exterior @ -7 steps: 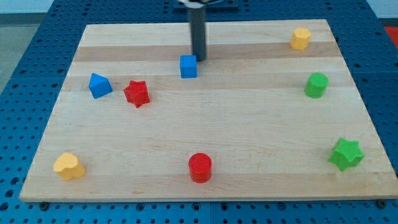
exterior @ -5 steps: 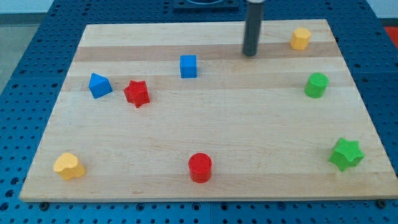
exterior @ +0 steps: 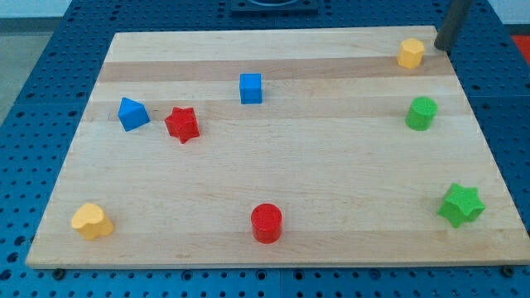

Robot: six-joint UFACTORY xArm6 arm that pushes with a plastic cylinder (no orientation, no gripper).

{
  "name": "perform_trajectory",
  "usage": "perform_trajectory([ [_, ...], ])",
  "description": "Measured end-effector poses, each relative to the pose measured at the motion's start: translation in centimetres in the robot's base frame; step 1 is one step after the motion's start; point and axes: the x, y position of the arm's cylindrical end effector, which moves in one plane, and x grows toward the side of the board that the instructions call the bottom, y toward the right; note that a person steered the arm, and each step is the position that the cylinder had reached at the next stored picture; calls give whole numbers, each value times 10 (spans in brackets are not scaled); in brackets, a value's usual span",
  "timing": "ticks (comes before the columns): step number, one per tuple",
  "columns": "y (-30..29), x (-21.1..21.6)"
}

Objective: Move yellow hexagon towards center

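The yellow hexagon sits near the top right corner of the wooden board. My tip stands at the board's top right corner, just to the right of the yellow hexagon, with a small gap between them. The rod rises out of the view's top edge.
A green cylinder and a green star lie along the right side. A blue cube is at top centre. A blue block and a red star are at left, a yellow heart at bottom left, a red cylinder at bottom centre.
My tip has swept right from beside the blue cube, across the top, to the top right corner. The yellow hexagon has shifted slightly to the right.
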Motion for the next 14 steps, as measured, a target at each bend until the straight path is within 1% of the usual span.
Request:
perform_trajectory([
  [2,-10,8],
  [3,-33,12],
  [6,-112,62],
  [8,-153,97],
  [9,-96,120],
  [10,-50,111],
  [11,-66,81],
  [12,-93,68],
  [13,-108,61],
  [14,-68,51],
])
